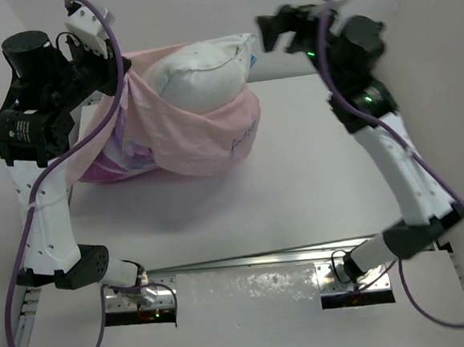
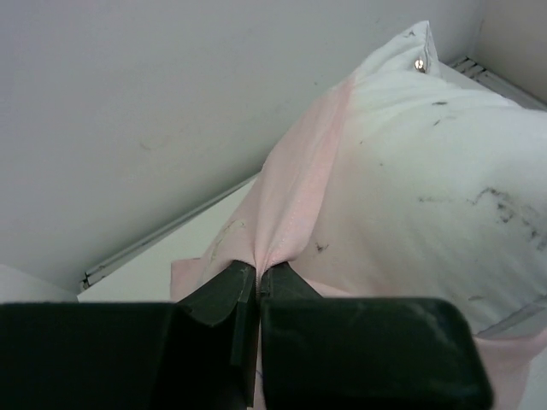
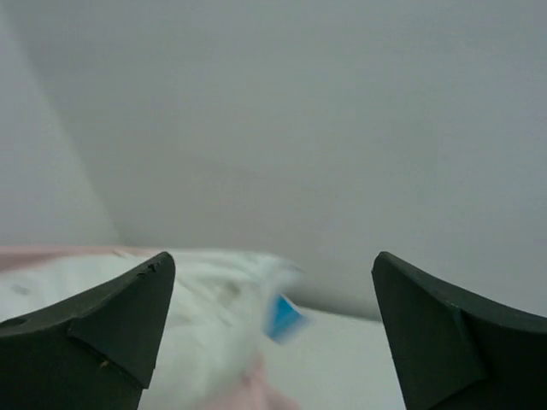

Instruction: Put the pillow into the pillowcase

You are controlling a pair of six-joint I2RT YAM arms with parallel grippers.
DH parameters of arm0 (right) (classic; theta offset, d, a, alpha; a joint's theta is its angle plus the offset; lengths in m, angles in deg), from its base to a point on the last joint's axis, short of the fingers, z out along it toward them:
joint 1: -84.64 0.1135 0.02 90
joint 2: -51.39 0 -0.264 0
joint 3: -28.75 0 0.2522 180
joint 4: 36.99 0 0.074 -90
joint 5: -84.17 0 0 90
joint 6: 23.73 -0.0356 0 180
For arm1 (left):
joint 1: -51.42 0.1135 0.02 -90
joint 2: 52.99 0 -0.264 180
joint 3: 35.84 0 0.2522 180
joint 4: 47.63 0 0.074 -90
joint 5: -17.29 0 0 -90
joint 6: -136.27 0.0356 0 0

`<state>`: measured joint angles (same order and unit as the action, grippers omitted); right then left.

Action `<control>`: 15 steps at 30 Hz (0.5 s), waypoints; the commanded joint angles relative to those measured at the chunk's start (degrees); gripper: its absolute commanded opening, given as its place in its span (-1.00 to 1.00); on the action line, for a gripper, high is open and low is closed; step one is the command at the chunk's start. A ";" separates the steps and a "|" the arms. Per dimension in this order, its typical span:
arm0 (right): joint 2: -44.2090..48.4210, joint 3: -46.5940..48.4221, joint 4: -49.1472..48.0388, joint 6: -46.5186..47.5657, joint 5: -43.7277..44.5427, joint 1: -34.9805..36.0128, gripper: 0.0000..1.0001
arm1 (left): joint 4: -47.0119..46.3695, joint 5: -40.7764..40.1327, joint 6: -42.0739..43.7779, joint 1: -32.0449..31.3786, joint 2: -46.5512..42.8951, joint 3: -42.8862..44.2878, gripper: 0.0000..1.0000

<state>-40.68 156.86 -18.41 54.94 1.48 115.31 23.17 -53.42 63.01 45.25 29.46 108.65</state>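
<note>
The plump white pillow (image 1: 200,73) sits at the back of the table, its lower part inside the pillowcase (image 1: 193,140). The case shows pale pink, with a purple printed part (image 1: 111,163) at the left. My left gripper (image 1: 122,70) is shut on the case's pink edge at the pillow's left side. In the left wrist view, pink fabric (image 2: 295,184) runs pinched out of the left gripper (image 2: 258,272) beside the pillow (image 2: 436,171). My right gripper (image 1: 272,32) hangs open just right of the pillow's top right corner. In the right wrist view the right gripper (image 3: 271,258) holds nothing; the pillow (image 3: 201,295) is blurred below it.
White walls (image 1: 203,15) close the back and sides of the table (image 1: 313,183). A small blue tag (image 3: 283,317) shows at the pillow's corner. A metal rail (image 1: 247,261) runs along the near edge between the arm bases.
</note>
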 commanded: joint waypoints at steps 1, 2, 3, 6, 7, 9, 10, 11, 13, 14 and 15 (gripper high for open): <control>13.20 -19.82 1.26 -3.44 -3.98 -6.86 0.89 | -12.12 -2.94 -0.56 -0.33 -0.54 3.56 -1.00; 18.72 -23.34 1.33 -3.35 -3.71 -7.03 0.75 | -12.21 -2.77 -0.99 -0.33 -0.28 3.91 -1.00; 20.95 -29.29 1.59 -3.34 -4.14 -7.29 0.35 | -12.30 -2.68 -1.35 -0.33 0.33 4.35 -1.00; 25.35 -37.58 5.10 -3.17 -9.22 -8.17 -0.14 | -12.47 -2.24 -1.96 -0.33 1.48 5.58 -1.00; 25.36 -39.18 5.72 -3.69 -11.85 -8.70 0.06 | -12.56 -1.72 -2.05 -0.33 1.48 5.49 -1.00; 23.01 -42.87 3.89 -5.70 -24.23 -11.50 0.54 | -12.82 -1.36 -2.14 -0.33 1.66 5.14 -1.00; 21.60 -43.85 2.14 -9.89 -28.71 -12.47 0.79 | -13.00 -1.19 -2.40 -0.33 1.74 5.05 -1.00; 19.93 -44.81 -4.05 -13.16 -31.71 -13.53 0.88 | -13.09 -1.27 -2.49 -0.33 1.74 5.14 -1.00; 15.01 -48.32 -20.61 -23.87 -39.02 -16.08 0.98 | -13.44 -1.36 -2.58 -0.33 1.57 5.40 -1.00; 13.34 -50.34 -26.38 -27.91 -40.61 -17.57 0.98 | -13.44 -1.36 -2.67 -0.33 1.48 5.41 -1.00; 11.58 -50.88 -32.36 -32.04 -43.14 -18.02 0.98 | -13.35 -1.45 -2.67 -0.33 1.13 5.23 -1.00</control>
<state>-25.60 108.84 -29.97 37.95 -28.68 99.79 20.37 -54.54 61.00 45.01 32.79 110.71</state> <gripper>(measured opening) 0.986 0.005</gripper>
